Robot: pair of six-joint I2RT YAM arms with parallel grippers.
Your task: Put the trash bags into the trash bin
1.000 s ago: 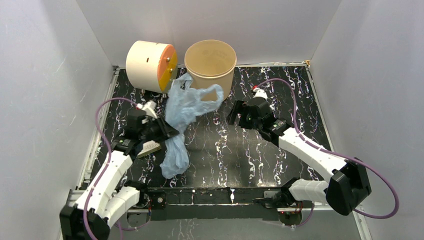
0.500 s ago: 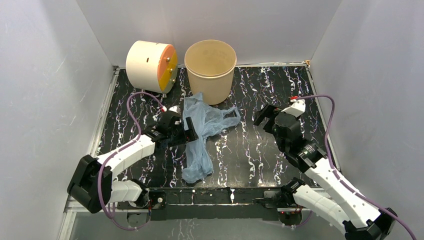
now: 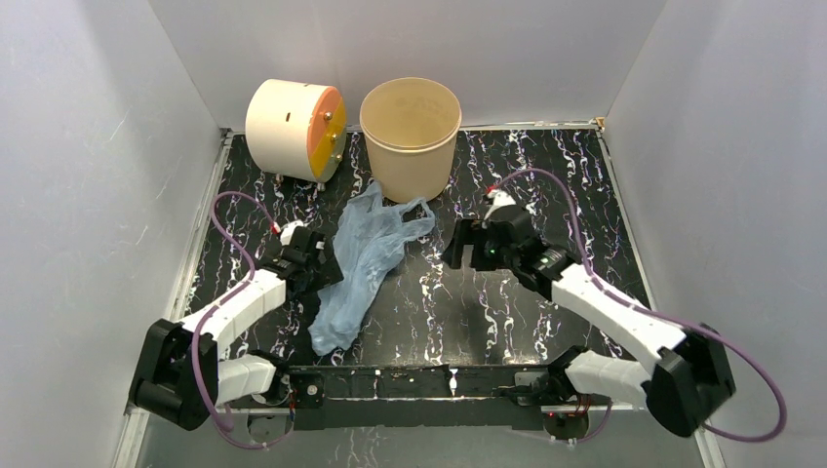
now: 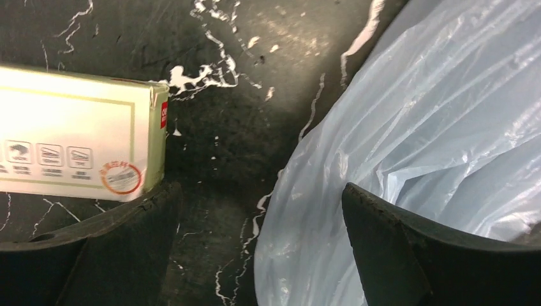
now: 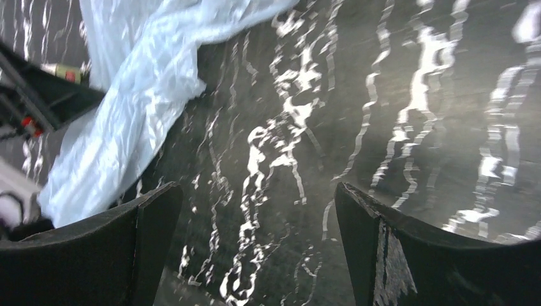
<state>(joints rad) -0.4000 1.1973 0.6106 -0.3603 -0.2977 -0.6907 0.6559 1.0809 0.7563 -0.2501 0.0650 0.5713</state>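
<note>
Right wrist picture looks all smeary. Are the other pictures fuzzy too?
Right wrist view: the table has its white squiggles smeared into streaks, and the blue bag looks soft. Left wrist view: crisper, with the print on the white box showing, though it is too small to read. Top view: sharp and evenly lit, with the rim of the bin clear.

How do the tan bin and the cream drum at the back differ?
Pose: the trash bin stands upright, mouth open upward; the cream drum is turned on its side, flat end facing right. Colour: the bin is plain tan; the drum is cream with an orange end face. Both are round and sit side by side at the back.
</note>
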